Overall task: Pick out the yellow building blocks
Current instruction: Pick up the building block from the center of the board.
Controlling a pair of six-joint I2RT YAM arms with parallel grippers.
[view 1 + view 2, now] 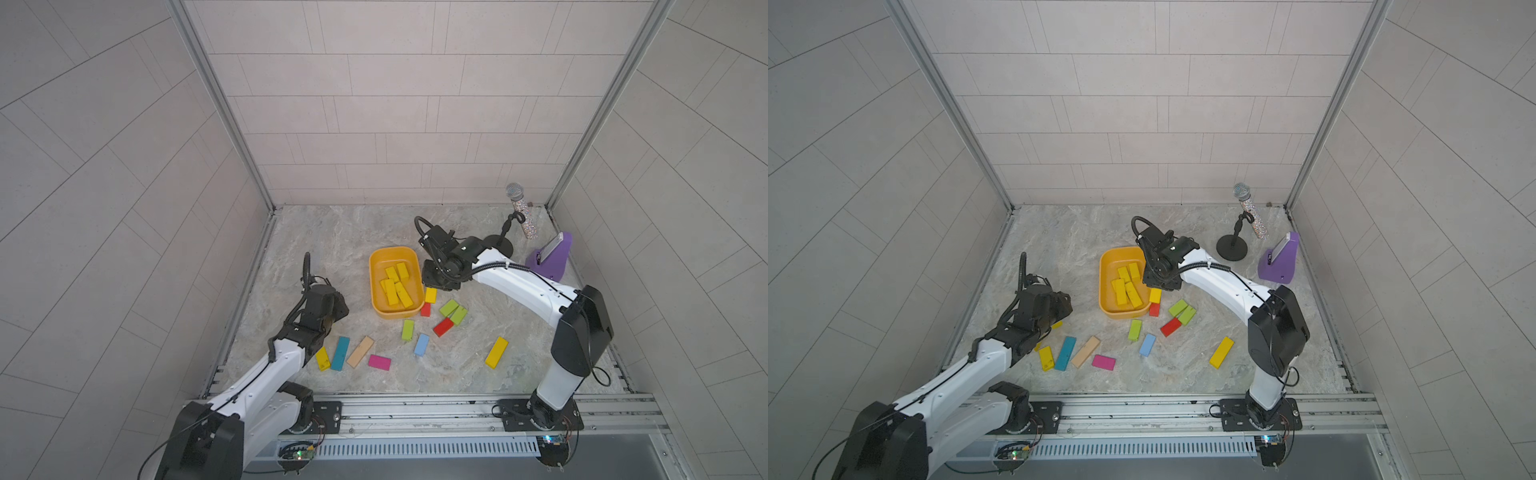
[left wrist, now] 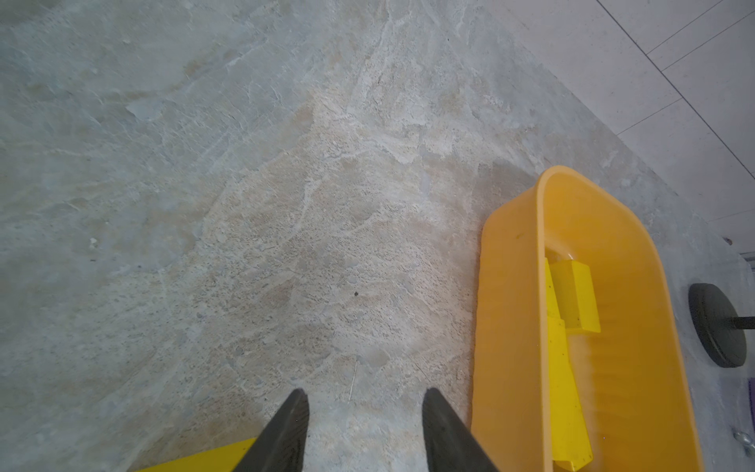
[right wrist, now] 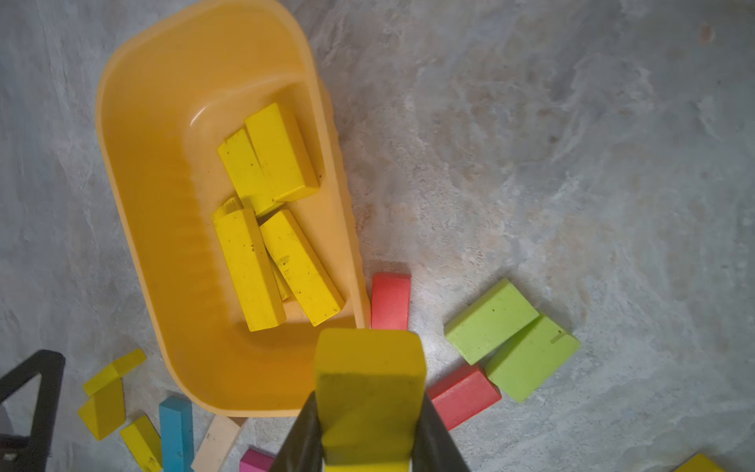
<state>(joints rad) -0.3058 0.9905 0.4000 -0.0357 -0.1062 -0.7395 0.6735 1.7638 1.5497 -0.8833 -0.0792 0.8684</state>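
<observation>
Between the right gripper's (image 3: pixel 367 396) fingers sits a yellow block (image 3: pixel 369 367), clamped and lifted at the tub's (image 3: pixel 135 204) rim, above a red block (image 3: pixel 390 300) and near two lime blocks (image 3: pixel 490 321). Inside the tub lie about five yellow blocks (image 3: pixel 249 265), loosely piled. The left gripper (image 2: pixel 365 394) hangs over bare table (image 2: pixel 245 204) beside the tub, jaws partly apart and empty. A loose yellow (image 1: pixel 496 352) lies well apart from the tub, and a second yellow (image 1: pixel 322 358) lies beside a teal block (image 1: pixel 340 353).
</observation>
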